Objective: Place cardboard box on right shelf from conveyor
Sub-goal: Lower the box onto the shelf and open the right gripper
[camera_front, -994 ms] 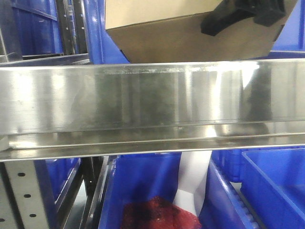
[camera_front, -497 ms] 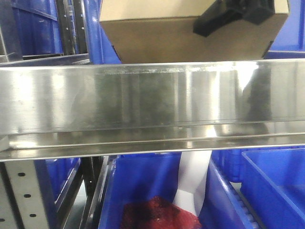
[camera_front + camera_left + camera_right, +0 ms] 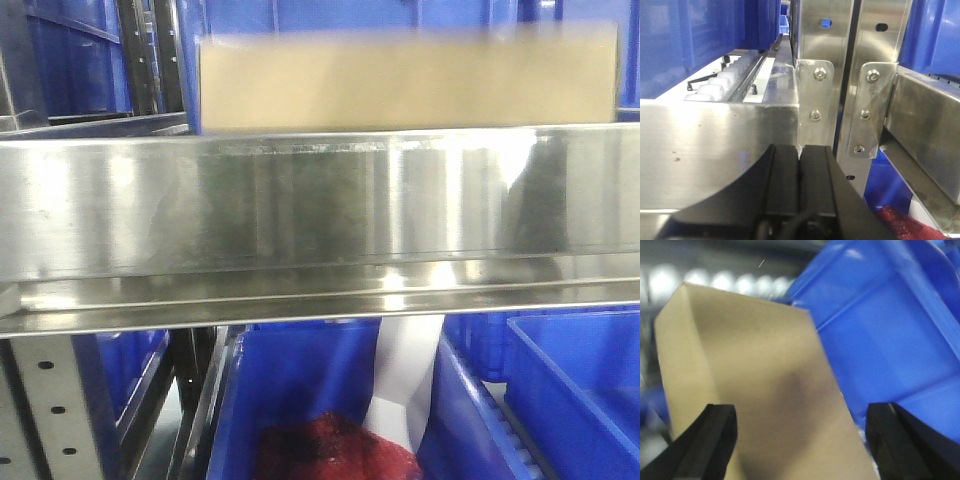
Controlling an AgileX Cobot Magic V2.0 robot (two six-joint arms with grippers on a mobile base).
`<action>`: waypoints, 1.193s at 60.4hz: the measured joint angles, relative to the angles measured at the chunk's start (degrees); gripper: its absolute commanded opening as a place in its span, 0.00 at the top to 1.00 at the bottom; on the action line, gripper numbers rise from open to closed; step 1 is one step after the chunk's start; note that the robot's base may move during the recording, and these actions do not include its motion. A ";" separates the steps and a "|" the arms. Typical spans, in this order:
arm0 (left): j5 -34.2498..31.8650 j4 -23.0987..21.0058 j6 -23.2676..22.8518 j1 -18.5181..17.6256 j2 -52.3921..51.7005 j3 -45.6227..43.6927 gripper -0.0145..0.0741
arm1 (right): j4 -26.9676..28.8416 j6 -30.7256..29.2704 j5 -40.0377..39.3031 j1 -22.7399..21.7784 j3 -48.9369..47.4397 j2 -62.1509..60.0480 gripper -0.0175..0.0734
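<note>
The tan cardboard box [image 3: 405, 80] lies level behind the broad lip of the steel right shelf [image 3: 320, 200], its outline blurred by motion. The right wrist view has the cardboard box [image 3: 755, 390] filling the space under my right gripper [image 3: 802, 412]. That gripper is open wide, its black fingers [image 3: 715, 435] spread to either side, and the right-hand one stands off the box. My left gripper [image 3: 800, 150] is shut with nothing in it, close in front of a steel shelf lip [image 3: 715, 145]. The conveyor is in the left wrist view.
Blue plastic bins [image 3: 570, 390] sit under and behind the shelf. One of them holds a red bundle [image 3: 330, 450] and white paper [image 3: 405, 380]. A perforated upright [image 3: 45, 410] stands at lower left. Bolted steel uprights [image 3: 825, 75] and white rollers [image 3: 720, 82] face the left wrist.
The box was tilted and held by the black right gripper. It has dropped level behind the shelf lip, and the gripper has let go and left the front view.
</note>
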 measured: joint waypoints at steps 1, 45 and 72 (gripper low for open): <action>0.00 0.00 0.00 0.00 0.00 0.00 0.97 | 0.00 1.72 -0.17 0.00 0.16 -0.36 0.14; 0.00 0.00 0.00 0.00 0.00 0.00 0.97 | -11.95 55.34 -9.84 0.00 23.63 -32.32 0.76; 0.00 0.00 0.00 0.00 0.00 0.00 0.97 | -12.04 55.42 -9.84 0.00 24.03 -33.06 0.76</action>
